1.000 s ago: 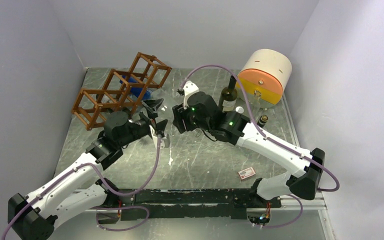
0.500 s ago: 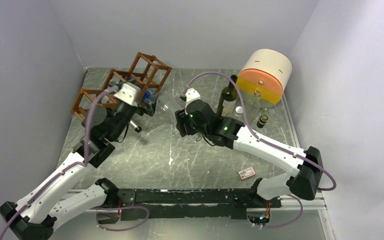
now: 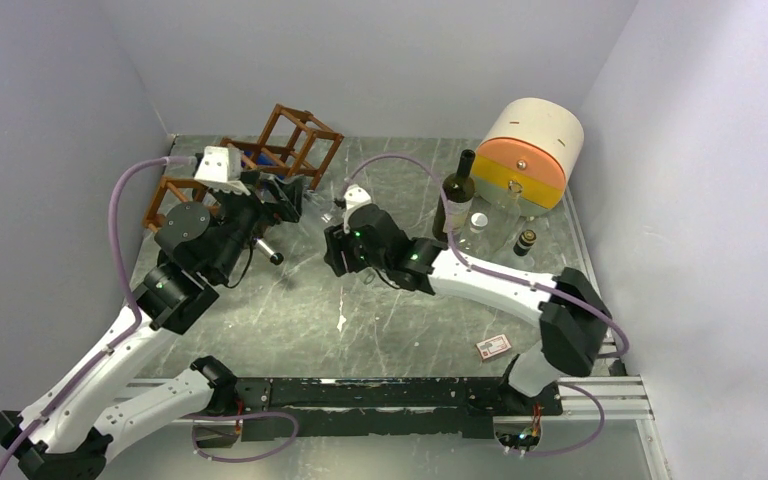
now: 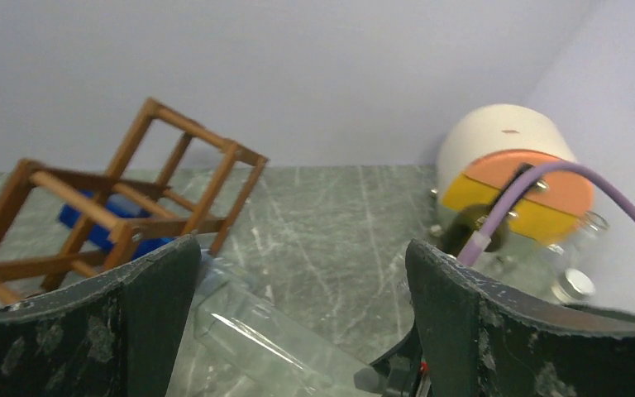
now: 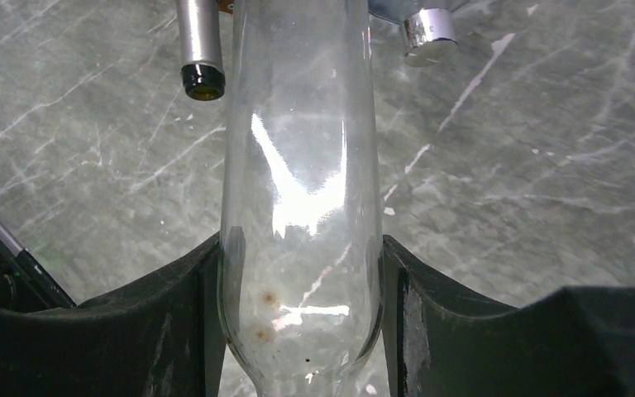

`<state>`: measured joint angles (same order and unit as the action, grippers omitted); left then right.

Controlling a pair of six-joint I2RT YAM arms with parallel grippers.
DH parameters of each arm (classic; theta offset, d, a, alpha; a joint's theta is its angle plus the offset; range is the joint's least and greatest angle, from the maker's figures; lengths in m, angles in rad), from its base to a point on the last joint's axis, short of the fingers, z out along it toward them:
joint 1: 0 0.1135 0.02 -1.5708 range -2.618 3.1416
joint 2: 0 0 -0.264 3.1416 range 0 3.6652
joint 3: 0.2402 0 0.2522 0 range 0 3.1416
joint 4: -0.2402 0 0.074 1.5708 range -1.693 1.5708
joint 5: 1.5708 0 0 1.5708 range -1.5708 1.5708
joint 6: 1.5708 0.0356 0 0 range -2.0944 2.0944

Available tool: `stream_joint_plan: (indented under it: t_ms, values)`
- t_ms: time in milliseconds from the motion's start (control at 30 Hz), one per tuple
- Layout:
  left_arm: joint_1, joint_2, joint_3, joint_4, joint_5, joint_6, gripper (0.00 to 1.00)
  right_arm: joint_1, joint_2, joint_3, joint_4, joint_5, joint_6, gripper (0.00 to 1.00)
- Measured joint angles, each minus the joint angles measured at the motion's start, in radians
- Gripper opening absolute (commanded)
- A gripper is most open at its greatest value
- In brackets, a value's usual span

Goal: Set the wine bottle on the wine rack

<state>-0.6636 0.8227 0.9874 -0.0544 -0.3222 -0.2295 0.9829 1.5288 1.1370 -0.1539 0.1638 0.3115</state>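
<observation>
From above, the left arm (image 3: pixel 175 285) is lifted high with a bent elbow, and the left gripper (image 3: pixel 290 192) points to the right end of the wine rack (image 3: pixel 260 165). The right arm (image 3: pixel 480 280) stretches low to the left over the table (image 3: pixel 360 320). The right gripper (image 3: pixel 332 228) carries the clear wine bottle (image 3: pixel 323 211) just beside the rack, in no cell.

In the left wrist view the fingers (image 4: pixel 153 318) are spread wide. The bottle (image 4: pixel 269 339) lies tilted low between them, and whether they touch it I cannot tell.

In the right wrist view both fingers (image 5: pixel 178 322) press the glass body (image 5: pixel 298 124) firmly.
</observation>
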Motion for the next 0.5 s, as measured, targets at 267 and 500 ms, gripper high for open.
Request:
stream_joint_plan:
  t_ms: [267, 500]
  values:
    - [0.0, -0.082, -0.055, -0.005, -0.254, -0.023, 0.97, 0.0, 0.164, 0.057, 0.113, -0.035, 0.034, 0.0]
    - [0.0, -0.112, -0.087, -0.002, -0.341, -0.022, 0.97, -0.001, 0.209, 0.1, 0.169, -0.045, 0.051, 0.0]
